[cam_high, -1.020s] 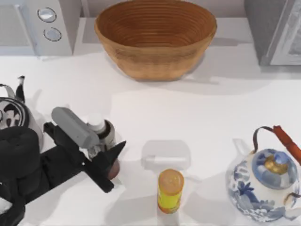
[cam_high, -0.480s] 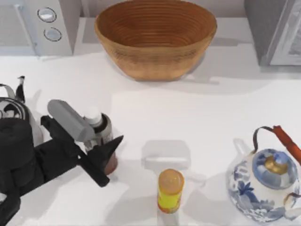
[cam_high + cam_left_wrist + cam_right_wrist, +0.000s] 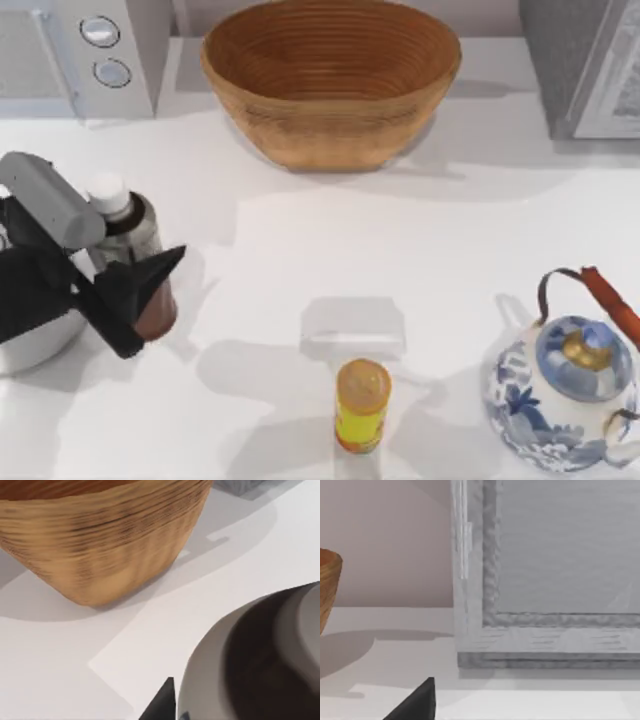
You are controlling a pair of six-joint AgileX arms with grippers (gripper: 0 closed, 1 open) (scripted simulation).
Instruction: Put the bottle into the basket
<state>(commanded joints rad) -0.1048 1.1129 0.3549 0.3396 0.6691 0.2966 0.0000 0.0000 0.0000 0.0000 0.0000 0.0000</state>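
Observation:
The bottle [image 3: 133,232], with white cap, grey label and reddish-brown lower body, stands upright at the left side of the table, held above the surface. My left gripper [image 3: 128,275] is shut on the bottle around its middle, one dark finger [image 3: 140,288] crossing its front. The basket [image 3: 330,80], a wide woven bowl, stands at the back centre, well apart from the bottle. In the left wrist view the bottle [image 3: 260,665] looms close, with the basket [image 3: 100,540] beyond it. In the right wrist view one dark fingertip [image 3: 417,702] of my right gripper shows over the table.
A yellow container with orange lid [image 3: 362,405] stands front centre. A blue-and-white teapot [image 3: 565,385] sits front right. A microwave [image 3: 85,55] stands back left and a grey appliance [image 3: 585,65] back right. A metal kettle [image 3: 30,340] lies under my left arm.
My left gripper has carried the bottle up off the table and toward the left. The basket, yellow container and teapot have stayed put.

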